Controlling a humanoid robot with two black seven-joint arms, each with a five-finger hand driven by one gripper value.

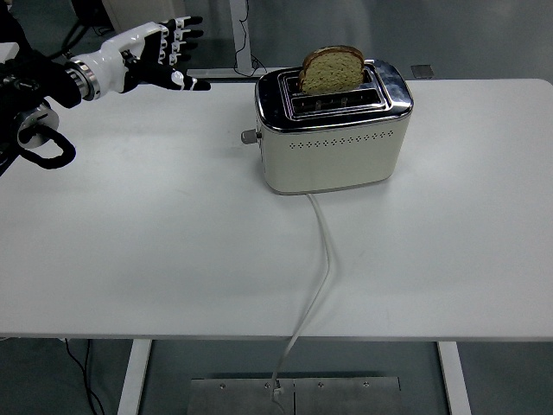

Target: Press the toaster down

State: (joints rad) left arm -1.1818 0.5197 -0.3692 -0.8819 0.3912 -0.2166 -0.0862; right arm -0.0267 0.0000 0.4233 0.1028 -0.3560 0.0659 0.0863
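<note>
I see a cream and chrome toaster [335,130] standing on a white table [173,259], toward the far edge and slightly right of centre. A slice of brown bread [332,69] stands tall in the toaster's rear slot, well above the chrome top, so the bread carriage appears to be in its raised position. A small round lever knob [250,136] sticks out of the toaster's left end, sitting high on that end wall. A pale power cord [318,268] runs from the toaster's front base toward the near table edge and drops over it. My left hand [160,54], white with black finger joints, is raised at the upper left, well apart from the toaster and far above the knob's level. Its fingers are spread and relaxed, pointing toward the toaster, and they hold nothing. My right hand is not visible. Judging by the tall bread and high knob, the press is not in effect: the lever is up, nothing touches it, and the hand would need to come to the toaster's left end and push the knob down.
</note>
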